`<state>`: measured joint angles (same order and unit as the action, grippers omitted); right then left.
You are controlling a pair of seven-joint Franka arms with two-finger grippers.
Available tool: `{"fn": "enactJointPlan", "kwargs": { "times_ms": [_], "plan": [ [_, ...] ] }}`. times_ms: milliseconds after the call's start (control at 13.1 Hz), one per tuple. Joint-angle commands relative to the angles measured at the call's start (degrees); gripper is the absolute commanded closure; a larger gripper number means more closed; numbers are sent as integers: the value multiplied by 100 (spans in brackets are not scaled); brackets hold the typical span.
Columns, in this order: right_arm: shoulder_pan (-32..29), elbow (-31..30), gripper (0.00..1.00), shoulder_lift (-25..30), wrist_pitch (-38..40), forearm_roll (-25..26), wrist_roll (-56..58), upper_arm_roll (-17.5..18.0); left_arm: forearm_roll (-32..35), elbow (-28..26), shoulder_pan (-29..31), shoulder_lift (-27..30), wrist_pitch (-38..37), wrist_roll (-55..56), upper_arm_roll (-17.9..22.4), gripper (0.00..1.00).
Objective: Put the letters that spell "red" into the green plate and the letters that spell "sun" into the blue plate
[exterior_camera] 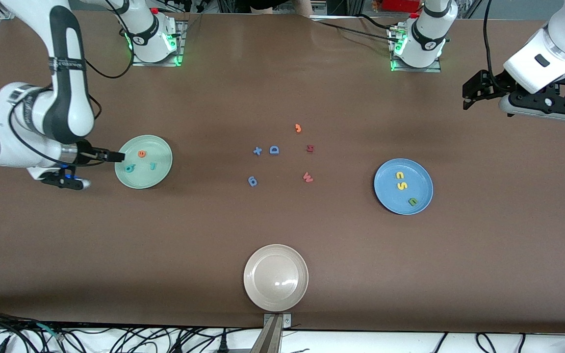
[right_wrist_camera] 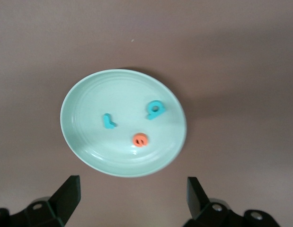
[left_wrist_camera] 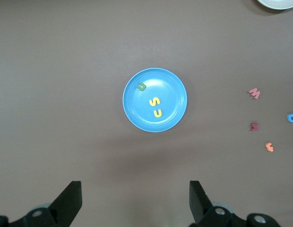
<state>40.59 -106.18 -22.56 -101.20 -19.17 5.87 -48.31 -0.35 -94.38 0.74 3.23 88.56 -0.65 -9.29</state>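
Green plate with "e", "r", "d"; blue plate with "s", "u", "n"; right end effector and left end effector both open, empty.

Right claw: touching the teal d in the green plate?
Apart. The right wrist view shows the right claw open and empty, its fingers clear of the green plate, with bare plate all around the teal d.

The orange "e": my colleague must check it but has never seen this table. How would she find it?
Find the green plate at the right arm's end of the table. Three small foam letters lie in it; the orange "e" is the only orange one, the teal "r" and teal "d" being teal.
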Motion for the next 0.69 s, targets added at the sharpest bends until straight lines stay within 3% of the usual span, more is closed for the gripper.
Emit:
{"fn": "enactJointPlan", "kwargs": {
  "times_ms": [0,229,610],
  "plan": [
    [-24,841,1,366,853,483,-51,-152,-167,95,31,-33,-93,-5,-11,0],
    [-24,1843,1,402,1601,538,-60,-153,-167,95,31,-33,-93,-5,-11,0],
    [-24,2697,1,411,2077,529,-69,-161,-167,95,31,-33,-93,-14,-11,0]
  ]
}}
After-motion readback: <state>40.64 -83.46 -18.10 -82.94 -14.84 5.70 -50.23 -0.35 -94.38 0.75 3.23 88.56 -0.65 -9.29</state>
